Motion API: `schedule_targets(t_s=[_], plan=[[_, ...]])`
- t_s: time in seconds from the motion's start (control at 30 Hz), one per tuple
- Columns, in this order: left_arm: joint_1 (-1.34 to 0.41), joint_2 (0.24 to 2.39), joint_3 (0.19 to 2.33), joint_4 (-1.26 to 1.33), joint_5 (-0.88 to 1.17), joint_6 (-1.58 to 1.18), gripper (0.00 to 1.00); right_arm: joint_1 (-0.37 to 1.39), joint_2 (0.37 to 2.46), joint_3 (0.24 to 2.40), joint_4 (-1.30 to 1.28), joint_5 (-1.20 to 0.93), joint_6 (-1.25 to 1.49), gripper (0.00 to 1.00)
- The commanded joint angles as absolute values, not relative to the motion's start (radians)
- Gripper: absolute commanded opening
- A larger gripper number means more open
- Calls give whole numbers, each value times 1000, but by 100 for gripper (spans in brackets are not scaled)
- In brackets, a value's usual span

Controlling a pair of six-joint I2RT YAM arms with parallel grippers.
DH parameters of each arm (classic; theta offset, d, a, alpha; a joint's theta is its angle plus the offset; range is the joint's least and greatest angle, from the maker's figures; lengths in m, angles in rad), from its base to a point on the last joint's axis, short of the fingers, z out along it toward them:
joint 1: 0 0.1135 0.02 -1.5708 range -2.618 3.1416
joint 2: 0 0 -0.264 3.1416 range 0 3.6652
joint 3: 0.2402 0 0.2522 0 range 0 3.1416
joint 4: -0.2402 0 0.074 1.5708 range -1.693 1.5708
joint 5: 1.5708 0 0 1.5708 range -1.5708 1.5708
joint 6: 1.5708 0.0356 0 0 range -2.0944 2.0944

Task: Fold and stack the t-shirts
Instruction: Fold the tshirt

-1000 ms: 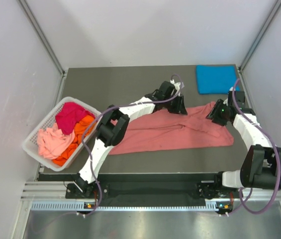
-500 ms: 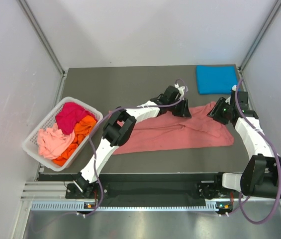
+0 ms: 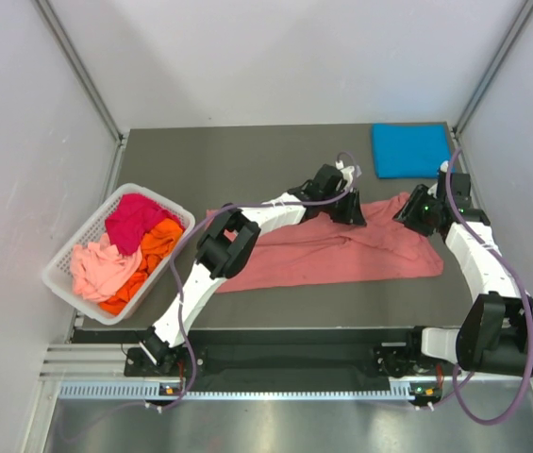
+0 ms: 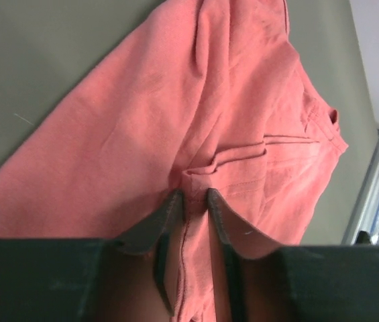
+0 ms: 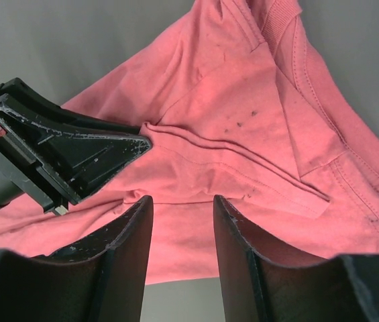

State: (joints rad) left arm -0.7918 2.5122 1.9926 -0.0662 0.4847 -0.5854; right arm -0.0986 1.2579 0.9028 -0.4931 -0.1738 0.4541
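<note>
A salmon-pink t-shirt (image 3: pixel 323 255) lies spread across the middle of the table. My left gripper (image 3: pixel 349 209) sits at its far edge. In the left wrist view the left gripper (image 4: pixel 192 196) is closing on a small raised fold of the salmon-pink t-shirt (image 4: pixel 142 134), with a seam running between the fingers. My right gripper (image 3: pixel 415 213) hovers over the shirt's right end near the collar. In the right wrist view the right gripper (image 5: pixel 181 201) stands open above the salmon-pink t-shirt (image 5: pixel 243 100), with the left gripper's finger (image 5: pixel 75 157) just to its left. A folded bright blue t-shirt (image 3: pixel 409 149) lies at the back right.
A white slatted basket (image 3: pixel 56 271) stands at the table's left edge, holding a magenta t-shirt (image 3: pixel 134 217), an orange t-shirt (image 3: pixel 158 241) and a pale pink t-shirt (image 3: pixel 96 267). Grey walls close in on both sides and at the back.
My left gripper has slid a little to the right along the shirt's far edge and its jaws have narrowed on the fold. The right arm's elbow swung outward; its gripper stayed put.
</note>
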Motion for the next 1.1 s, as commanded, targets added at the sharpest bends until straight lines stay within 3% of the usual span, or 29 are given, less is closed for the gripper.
schedule_targets(t_s=[0.0, 0.2, 0.73, 1.07], plan=[[-805, 2493, 2000, -8, 520, -600, 20, -91, 1247, 900, -475, -124, 451, 42], [-810, 2393, 1911, -8, 528, -598, 7, -112, 1275, 930, -554, 32, 548, 42], [-825, 2266, 1723, 121, 589, -612, 16, -183, 1381, 942, -635, 126, 646, 43], [-842, 2246, 1680, 138, 604, -598, 4, -199, 1436, 960, -669, 107, 721, 44]])
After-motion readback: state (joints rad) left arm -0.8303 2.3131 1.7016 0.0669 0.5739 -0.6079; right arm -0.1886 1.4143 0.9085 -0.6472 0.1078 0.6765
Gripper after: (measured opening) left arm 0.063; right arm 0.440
